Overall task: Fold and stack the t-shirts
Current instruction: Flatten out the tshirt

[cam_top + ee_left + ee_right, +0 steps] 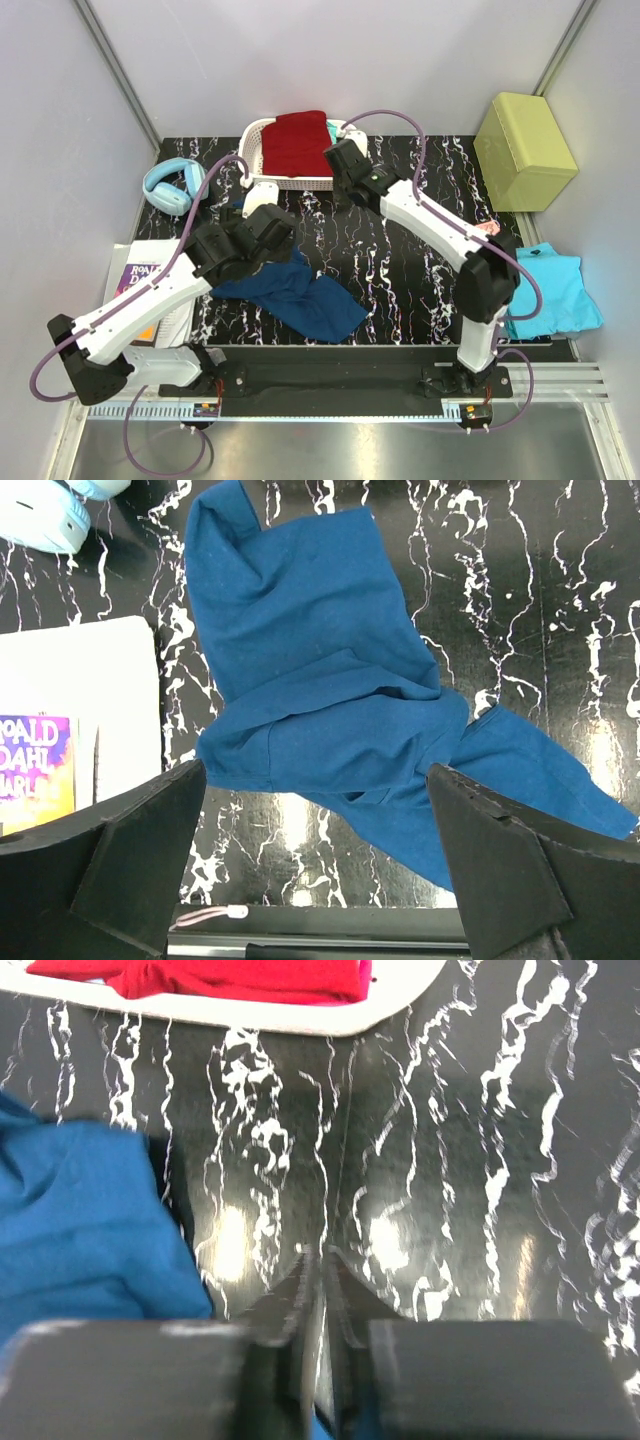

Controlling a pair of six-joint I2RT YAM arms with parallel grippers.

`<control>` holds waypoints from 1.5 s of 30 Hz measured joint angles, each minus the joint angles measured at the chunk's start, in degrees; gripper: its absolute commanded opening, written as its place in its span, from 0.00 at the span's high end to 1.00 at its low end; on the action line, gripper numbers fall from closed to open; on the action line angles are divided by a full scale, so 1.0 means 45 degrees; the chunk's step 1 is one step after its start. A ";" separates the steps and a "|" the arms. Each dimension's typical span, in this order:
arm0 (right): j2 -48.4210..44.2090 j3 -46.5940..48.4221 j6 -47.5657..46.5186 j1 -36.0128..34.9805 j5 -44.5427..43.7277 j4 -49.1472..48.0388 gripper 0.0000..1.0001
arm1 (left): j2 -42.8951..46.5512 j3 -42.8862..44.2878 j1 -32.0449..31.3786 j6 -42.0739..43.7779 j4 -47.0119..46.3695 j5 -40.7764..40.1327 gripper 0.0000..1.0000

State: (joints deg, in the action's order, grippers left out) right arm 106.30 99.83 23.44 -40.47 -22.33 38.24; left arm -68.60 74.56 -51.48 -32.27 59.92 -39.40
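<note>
A navy blue t-shirt (300, 295) lies crumpled on the black marbled table, near the front centre-left; no print shows. My left gripper (270, 228) hovers over its far end. In the left wrist view the left gripper (315, 775) is open and empty, with the blue shirt (330, 700) spread below and between the fingers (130, 850). A dark red t-shirt (297, 140) lies in a white basket (252, 140) at the back. A turquoise t-shirt (545, 290) lies at the right edge. My right gripper (338, 165) is shut and empty (322, 1257) over bare table by the basket (380, 1005).
Light blue headphones (170, 185) lie at the back left. A book (150, 290) lies at the left edge, under the left arm. A yellow-green box (525, 135) stands at the back right. Grey walls close in the sides.
</note>
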 measured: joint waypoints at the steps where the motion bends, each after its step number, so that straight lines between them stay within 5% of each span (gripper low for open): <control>1: 0.0272 0.0170 -0.0058 0.0092 0.0126 -0.0092 1.00 | -0.0005 -0.0034 0.0000 -0.0068 0.0024 0.0015 0.01; 16: 0.5042 0.3701 -0.0253 0.1413 0.1885 0.0015 1.00 | 0.0068 -0.0967 0.0000 -0.0899 0.0311 0.0112 0.01; 24: 0.8398 0.9345 -0.0296 0.2030 0.2637 0.1447 1.00 | 0.0039 -0.1103 0.0000 -0.0918 0.0403 0.0253 0.01; 45: 0.9369 1.1026 -0.0253 0.2657 0.3900 0.2108 1.00 | -0.0675 -0.1685 0.0000 -0.0928 0.0418 0.0529 0.01</control>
State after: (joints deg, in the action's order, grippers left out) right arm 148.46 149.45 22.31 -28.51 -4.78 47.72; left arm -71.64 66.98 -51.48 -36.45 61.80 -37.01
